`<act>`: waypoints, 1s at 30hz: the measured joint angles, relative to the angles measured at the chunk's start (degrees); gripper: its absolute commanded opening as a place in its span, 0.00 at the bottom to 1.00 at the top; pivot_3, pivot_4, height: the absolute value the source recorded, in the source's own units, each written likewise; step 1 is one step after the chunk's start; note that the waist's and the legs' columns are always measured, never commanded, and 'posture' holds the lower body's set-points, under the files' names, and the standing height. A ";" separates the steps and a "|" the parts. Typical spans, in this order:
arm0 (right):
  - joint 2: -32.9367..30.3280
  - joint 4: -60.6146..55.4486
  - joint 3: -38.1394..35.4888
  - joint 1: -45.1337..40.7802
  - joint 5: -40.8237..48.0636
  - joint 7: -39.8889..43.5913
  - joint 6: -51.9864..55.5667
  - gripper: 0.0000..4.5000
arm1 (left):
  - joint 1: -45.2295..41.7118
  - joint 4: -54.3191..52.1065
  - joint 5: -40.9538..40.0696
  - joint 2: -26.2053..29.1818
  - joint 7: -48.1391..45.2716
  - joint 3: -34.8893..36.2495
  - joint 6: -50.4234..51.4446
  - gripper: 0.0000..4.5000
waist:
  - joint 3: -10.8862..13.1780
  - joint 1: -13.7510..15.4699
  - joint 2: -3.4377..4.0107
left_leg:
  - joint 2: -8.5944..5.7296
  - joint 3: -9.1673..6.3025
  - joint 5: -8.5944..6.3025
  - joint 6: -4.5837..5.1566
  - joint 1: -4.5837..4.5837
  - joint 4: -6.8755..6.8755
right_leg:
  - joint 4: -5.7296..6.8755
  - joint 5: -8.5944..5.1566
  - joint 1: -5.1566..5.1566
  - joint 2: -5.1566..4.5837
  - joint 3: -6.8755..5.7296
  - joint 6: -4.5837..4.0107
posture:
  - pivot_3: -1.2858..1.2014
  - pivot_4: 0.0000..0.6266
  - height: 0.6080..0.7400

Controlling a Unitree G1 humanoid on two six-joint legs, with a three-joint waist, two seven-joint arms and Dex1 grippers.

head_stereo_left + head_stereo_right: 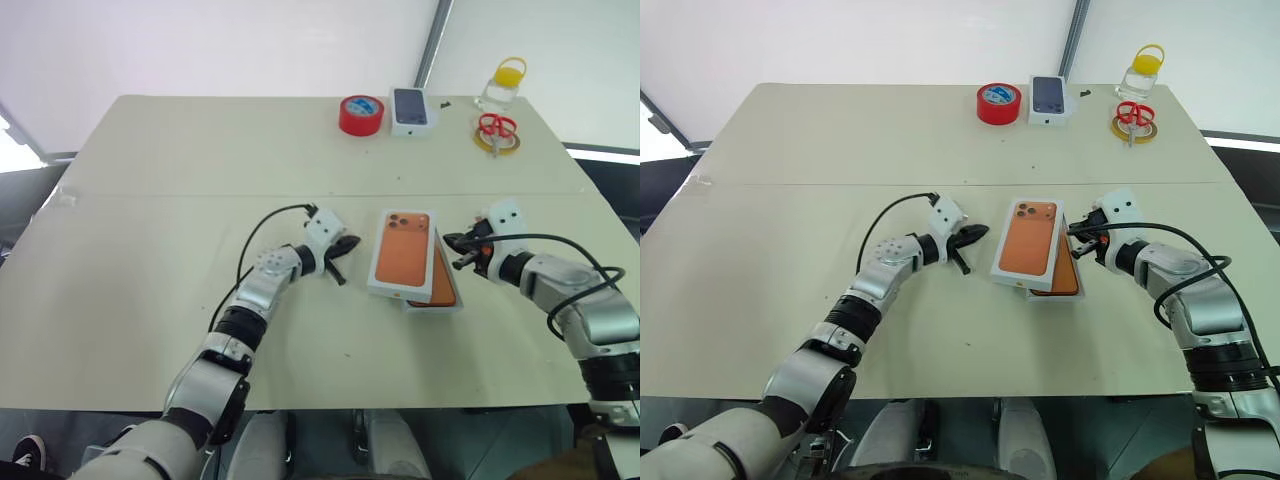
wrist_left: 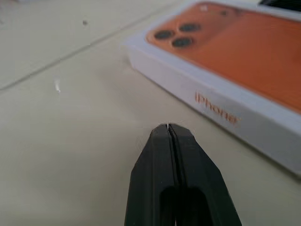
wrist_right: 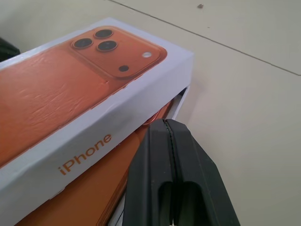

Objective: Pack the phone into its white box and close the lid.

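Lid (image 1: pixel 403 251) lies skewed on top of the white box (image 1: pixel 443 303), not seated, with the orange phone (image 1: pixel 441 280) showing in the box beneath its right edge. Left gripper (image 1: pixel 345 256) sits just left of the lid, fingers (image 2: pixel 170 174) pressed together and empty. Right gripper (image 1: pixel 457 248) sits just right of the lid, fingers (image 3: pixel 174 174) likewise pressed together, holding nothing.

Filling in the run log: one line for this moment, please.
lid askew on white box | phone inside | left gripper shut | right gripper shut
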 measured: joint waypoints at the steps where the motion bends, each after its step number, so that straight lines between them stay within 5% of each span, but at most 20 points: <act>1: 0.19 -0.07 -0.14 0.00 -0.21 0.28 -0.06 0.01 | -0.95 1.14 0.06 -0.25 -0.08 0.02 -0.13 0.00 | 0.00 -0.01 0.00 | 0.01 -0.01 0.00 0.00 0.00 0.00 | 0.00 0.00 0.00 0.01 -0.01 -0.01 | 0.52 0.24 0.99; 19: 0.89 -2.80 -2.67 2.82 -4.69 4.18 0.14 0.01 | -3.02 4.20 1.14 -4.47 -5.41 -0.77 -0.91 0.00 | 0.00 -0.05 0.00 | 0.03 0.01 -0.01 0.00 -0.01 -0.02 | -0.06 0.01 0.00 0.01 0.00 -0.02 | 0.52 0.24 0.99; 30: -0.11 -5.04 -4.91 6.10 -6.14 6.16 1.65 0.01 | -0.35 -2.56 1.58 -4.57 -8.06 -2.43 0.25 0.00 | 0.00 -0.09 0.01 | 0.03 0.01 -0.01 0.00 0.01 -0.02 | -0.05 0.01 0.00 0.01 0.01 -0.02 | 0.52 0.24 0.99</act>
